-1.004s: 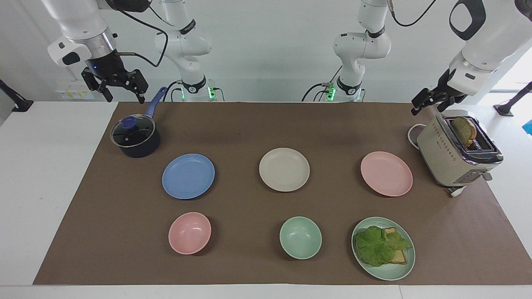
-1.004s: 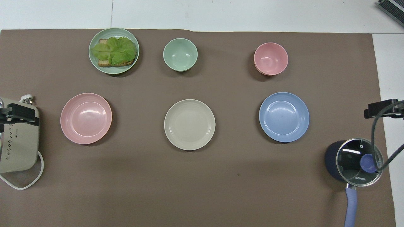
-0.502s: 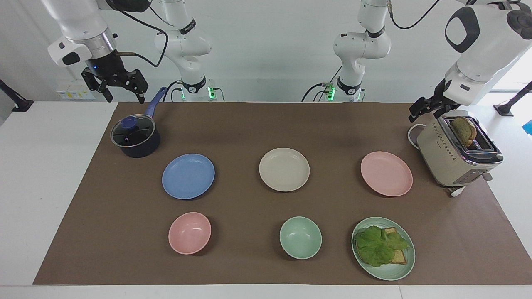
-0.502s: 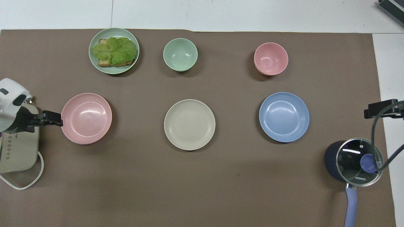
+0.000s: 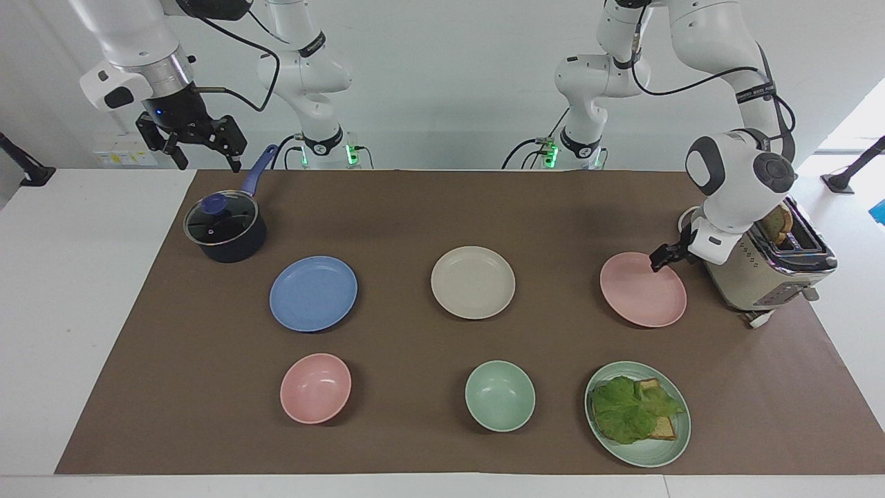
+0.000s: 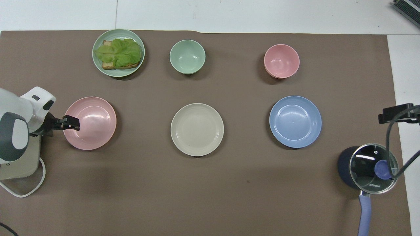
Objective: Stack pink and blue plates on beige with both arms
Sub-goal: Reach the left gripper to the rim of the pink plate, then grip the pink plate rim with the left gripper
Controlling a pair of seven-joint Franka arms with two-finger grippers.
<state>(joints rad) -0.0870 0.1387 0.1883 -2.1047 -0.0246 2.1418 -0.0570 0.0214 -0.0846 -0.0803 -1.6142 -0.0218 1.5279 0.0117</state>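
right gripper [image 5: 200, 149] hangs open and empty above the saucepan [image 5: 225, 229], well apart from the blue plate [image 5: 313, 293]. beige plate [image 5: 473, 282] sits between. left gripper [image 5: 660, 260], open and empty, is over the pink plate [image 5: 643, 289] rim; only the facing view shows the toaster [image 5: 764, 266] bread.

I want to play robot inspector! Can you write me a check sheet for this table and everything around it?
Surface: brown mat over a white table.
Job's things: pink plate, beige plate and blue plate in a row, apart, none stacked.
Clutter: pink bowl, green bowl, green plate with lettuce and bread, lidded pot, toaster holding bread.
End effectors: left end effector low at the pink plate's rim toward the toaster, open, contact unclear; right end effector up in the air near the pot, open, waiting.
Cables: white toaster cord on the mat; black cables along both arms.
Surroundings: white wall.
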